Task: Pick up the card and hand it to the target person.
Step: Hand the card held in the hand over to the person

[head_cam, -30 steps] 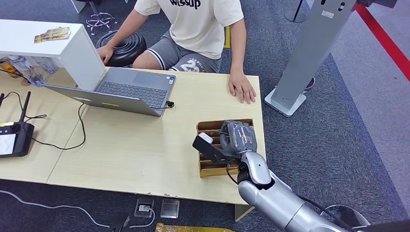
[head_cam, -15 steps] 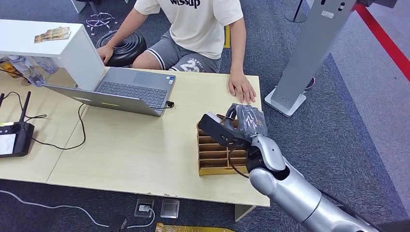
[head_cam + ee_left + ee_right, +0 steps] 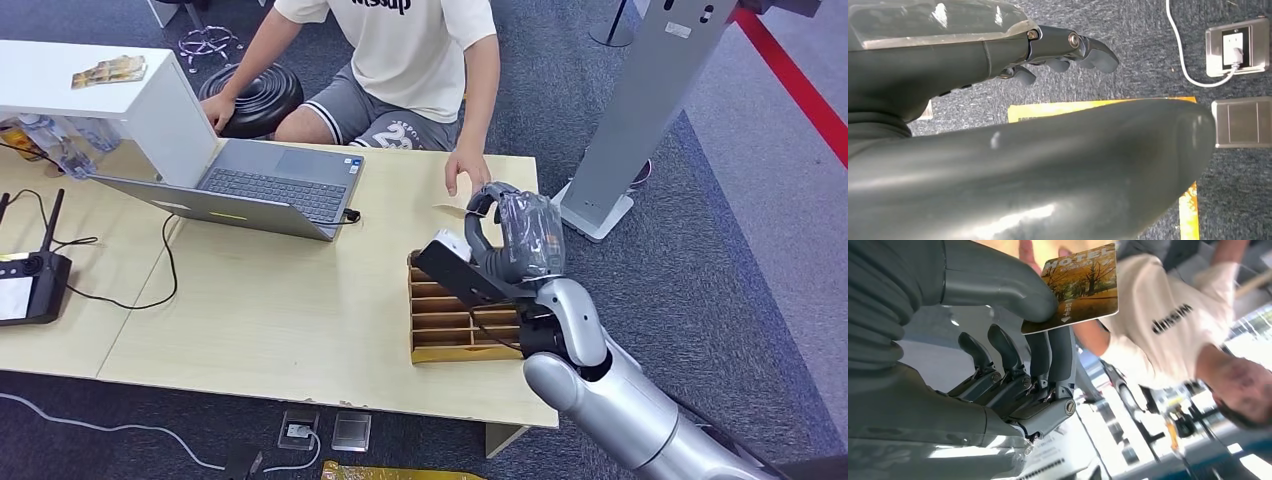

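Observation:
My right hand (image 3: 512, 242) is raised over the far end of the wooden card rack (image 3: 446, 322) and pinches the card (image 3: 1082, 287) between its thumb and fingers. The card shows autumn trees and the word HOTEL. In the head view the card (image 3: 449, 208) appears as a thin beige edge sticking out toward the seated person (image 3: 410, 55). That person's hand (image 3: 465, 168) is lifted off the table, just beyond the card. In the left wrist view my left hand (image 3: 1063, 47) hangs above the floor, holding nothing, fingers loosely extended.
A grey laptop (image 3: 268, 186) lies open at the back left of the table (image 3: 260, 310), beside a white box (image 3: 110, 100). A black controller (image 3: 28, 287) with cables sits at the left edge. A grey stand (image 3: 640, 110) rises on the carpet to the right.
My right hand has risen from the rack and moved forward toward the person, carrying the card. The person's hand left the tabletop and came toward the card.

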